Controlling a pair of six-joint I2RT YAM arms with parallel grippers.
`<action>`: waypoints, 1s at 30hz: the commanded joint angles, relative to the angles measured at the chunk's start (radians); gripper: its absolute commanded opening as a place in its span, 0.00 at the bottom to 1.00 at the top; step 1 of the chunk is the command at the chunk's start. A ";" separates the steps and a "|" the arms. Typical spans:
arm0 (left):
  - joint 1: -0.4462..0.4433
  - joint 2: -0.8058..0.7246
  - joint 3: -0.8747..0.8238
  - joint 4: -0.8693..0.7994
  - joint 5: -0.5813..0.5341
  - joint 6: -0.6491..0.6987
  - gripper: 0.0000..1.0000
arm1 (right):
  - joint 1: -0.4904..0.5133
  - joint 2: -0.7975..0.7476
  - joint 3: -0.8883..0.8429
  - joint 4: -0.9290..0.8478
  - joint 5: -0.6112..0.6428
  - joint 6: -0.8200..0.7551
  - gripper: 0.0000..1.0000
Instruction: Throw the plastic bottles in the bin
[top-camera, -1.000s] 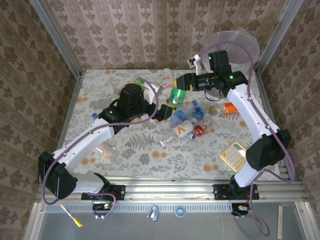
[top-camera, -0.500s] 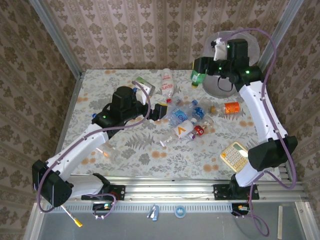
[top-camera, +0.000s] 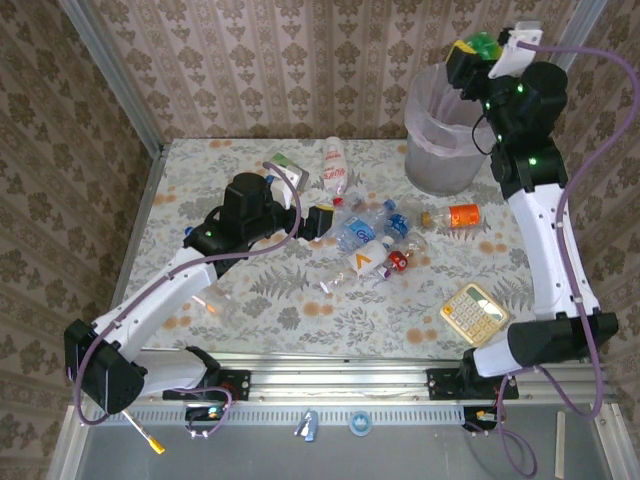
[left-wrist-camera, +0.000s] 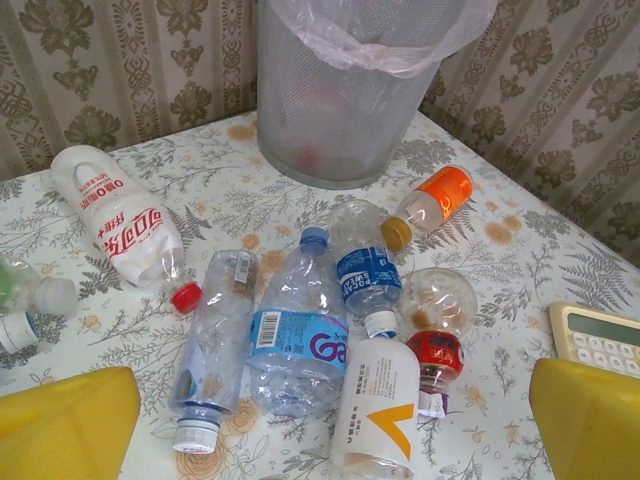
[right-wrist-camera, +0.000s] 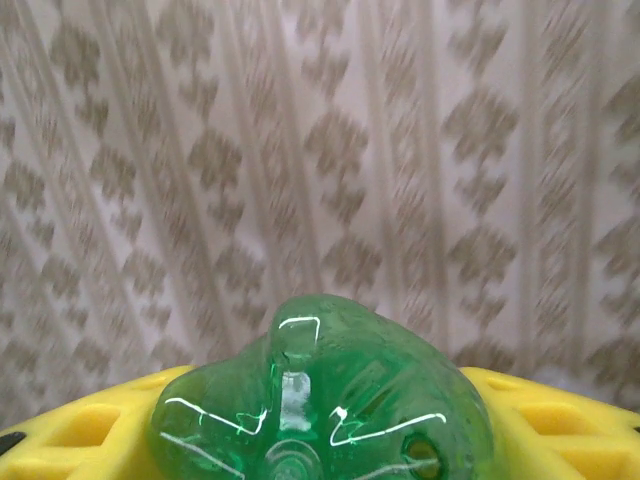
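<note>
Bottle (right-wrist-camera: 318, 400) end-on, axis toward wall (right-wrist-camera: 320, 150)

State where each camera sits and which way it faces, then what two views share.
Top external: above and behind the arms, looking down at the table; both arms show whole, left gripper open by the bottles, right gripper raised near the bin.
Left wrist: low over the table, facing the bottles and bin; its yellow fingers sit at the lower corners.
Right wrist: facing the wallpapered wall; a green bottle is clamped between its yellow fingers.
Shared: top and left wrist both show the bin and calculator.
</note>
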 joint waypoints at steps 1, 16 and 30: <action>0.007 -0.021 -0.007 0.017 -0.019 -0.020 1.00 | -0.001 -0.078 -0.120 0.434 0.123 -0.079 0.25; 0.011 -0.011 -0.002 0.017 -0.028 -0.018 1.00 | -0.016 -0.125 -0.204 0.556 0.142 -0.101 0.23; 0.016 -0.008 0.004 0.009 -0.026 -0.018 1.00 | -0.031 -0.093 -0.164 0.441 0.149 -0.102 0.21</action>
